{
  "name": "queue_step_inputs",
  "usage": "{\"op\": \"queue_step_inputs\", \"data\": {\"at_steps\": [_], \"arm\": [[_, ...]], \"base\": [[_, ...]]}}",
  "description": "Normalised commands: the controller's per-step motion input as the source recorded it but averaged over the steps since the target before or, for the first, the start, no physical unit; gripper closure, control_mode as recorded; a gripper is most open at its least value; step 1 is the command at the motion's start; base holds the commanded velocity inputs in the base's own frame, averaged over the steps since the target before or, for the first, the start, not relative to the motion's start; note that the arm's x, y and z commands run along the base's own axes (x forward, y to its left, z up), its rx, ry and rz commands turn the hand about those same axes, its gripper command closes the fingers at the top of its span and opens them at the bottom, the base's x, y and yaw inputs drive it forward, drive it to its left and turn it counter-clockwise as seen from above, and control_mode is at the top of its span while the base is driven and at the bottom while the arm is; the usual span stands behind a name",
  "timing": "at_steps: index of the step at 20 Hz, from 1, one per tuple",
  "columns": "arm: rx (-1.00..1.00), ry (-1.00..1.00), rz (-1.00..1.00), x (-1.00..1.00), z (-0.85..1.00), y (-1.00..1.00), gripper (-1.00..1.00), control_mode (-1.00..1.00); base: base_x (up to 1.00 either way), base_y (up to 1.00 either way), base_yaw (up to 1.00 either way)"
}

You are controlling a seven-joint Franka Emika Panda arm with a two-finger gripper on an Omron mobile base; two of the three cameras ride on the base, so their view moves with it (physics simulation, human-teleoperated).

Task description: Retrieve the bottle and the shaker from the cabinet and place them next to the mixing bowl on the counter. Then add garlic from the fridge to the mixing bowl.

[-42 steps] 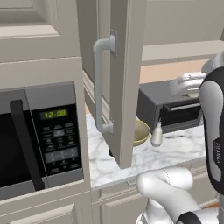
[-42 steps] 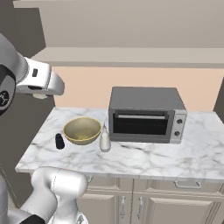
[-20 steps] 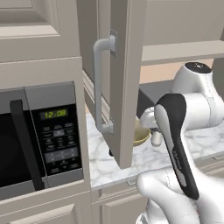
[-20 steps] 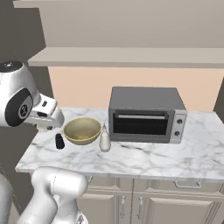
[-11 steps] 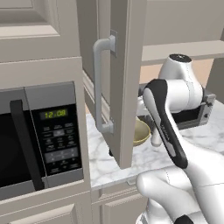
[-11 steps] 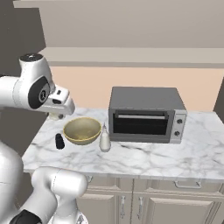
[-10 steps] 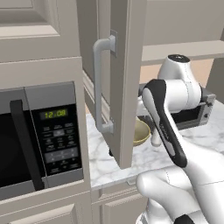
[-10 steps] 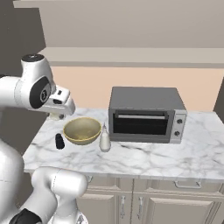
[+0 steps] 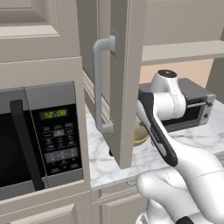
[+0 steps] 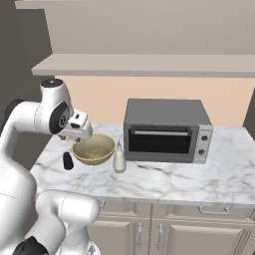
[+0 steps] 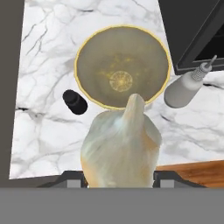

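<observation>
Mixing bowl [image 11: 121,65], brass-coloured, nothing inside, standing on the marble counter [image 10: 199,179] to the left of the toaster oven [image 10: 167,130]. Black shaker [image 11: 75,102] just beside the bowl on one side, whitish bottle [image 11: 188,85] just beside it on the other, both upright. Hand [image 10: 79,127] above the bowl's rim, clamped on a garlic bulb [image 11: 121,144].

A grey boxy toaster oven [image 10: 167,130] with a dark glass door stands toward the surface's back edge. A black-fronted microwave [image 9: 39,144] with a green display sits built in beyond the surface's left end.
</observation>
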Motion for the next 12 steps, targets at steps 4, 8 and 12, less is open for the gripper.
{"op": "queue_step_inputs", "data": {"at_steps": [4,8,12], "arm": [[0.00,-0.02,0.00,0.37,-0.56,0.00,1.00,-1.00],[0.00,0.00,-0.03,0.46,-0.18,0.00,1.00,-1.00],[0.00,0.05,-0.13,0.40,0.00,0.00,1.00,-1.00]], "base": [[0.00,0.00,0.00],[0.00,0.00,0.00],[0.00,0.00,0.00]]}}
